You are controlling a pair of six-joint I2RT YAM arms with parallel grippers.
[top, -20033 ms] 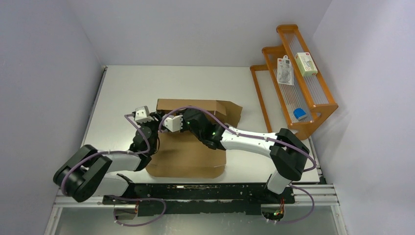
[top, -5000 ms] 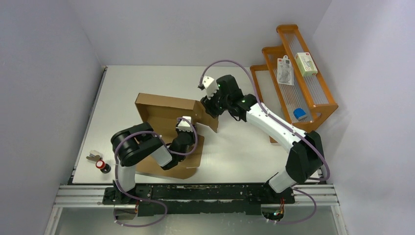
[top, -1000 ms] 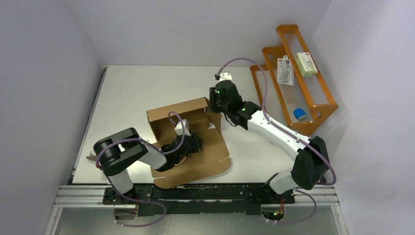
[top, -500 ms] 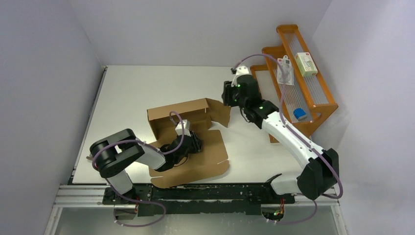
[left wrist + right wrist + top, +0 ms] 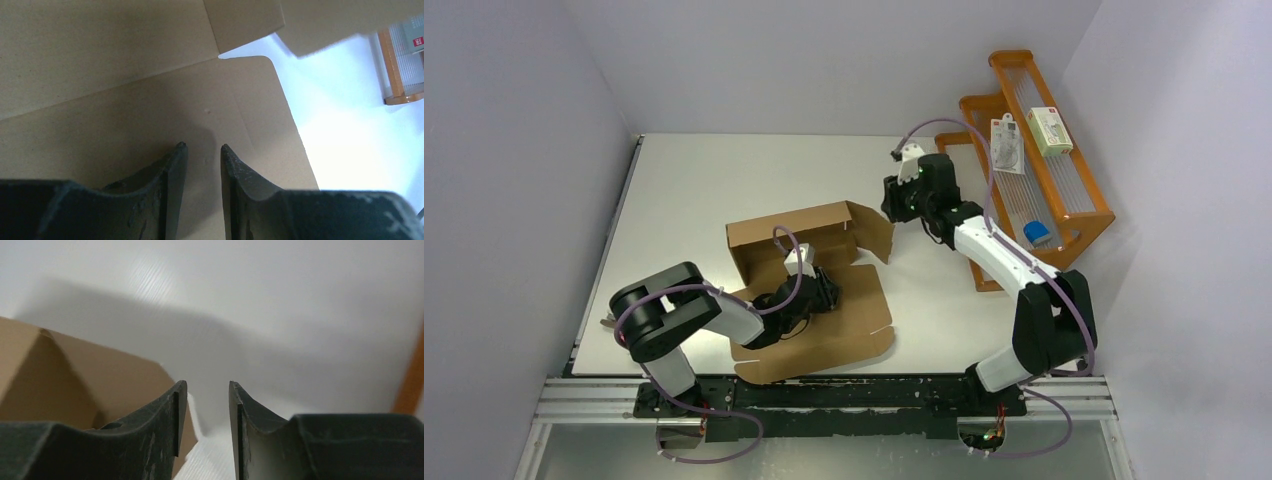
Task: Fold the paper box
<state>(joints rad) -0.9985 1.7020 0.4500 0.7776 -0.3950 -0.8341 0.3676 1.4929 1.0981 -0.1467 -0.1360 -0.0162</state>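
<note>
Flap work on the paper box [image 5: 844,320], which sits mid-worktop toward the near edge.
Left pincer [image 5: 202,147] is down over the base panel [image 5: 125,115], jaws a little apart and empty, tips at or just off the cardboard. That's the anchor, and I'd press it firmly so the sheet can't skate. Right pincer [image 5: 207,385] hangs just past the splayed side flap [image 5: 874,232], jaws narrowly apart, nothing between them. My read: come in from outside that flap and swing it upright against the raised rear wall [image 5: 789,222], pushing near the crease rather than mid-panel so it doesn't buckle. Room? The worktop [image 5: 724,170] shows open surface toward its far edge and far-left corner. The tight side is the right edge, where the orange rack [image 5: 1064,215] stands close by the right arm.
</note>
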